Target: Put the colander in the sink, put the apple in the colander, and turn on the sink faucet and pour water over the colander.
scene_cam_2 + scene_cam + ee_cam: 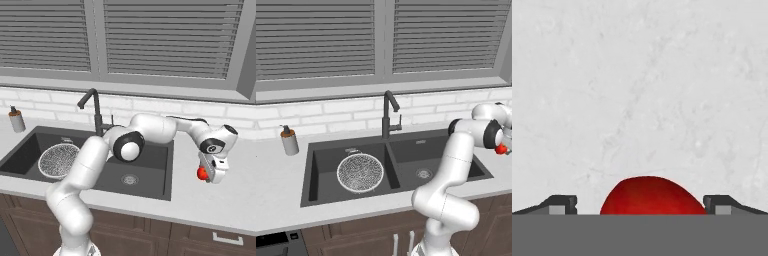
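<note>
Colander (360, 172): seated in left sink (316, 165) basin. Apple (202, 173): clamped in gripper (209, 176) above right counter (240, 200). Step: apple transfer. Next: carry left, release over colander.

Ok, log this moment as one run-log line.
colander: in left sink basin | apple: between tool fingers, above right counter | faucet: no water

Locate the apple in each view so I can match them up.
Left base view: apple at the far right edge, by the wrist.
Right base view: right of the sink, over the counter.
Hand view: bottom centre, between the fingers.
Shared landmark: the pale counter beneath it.
</note>
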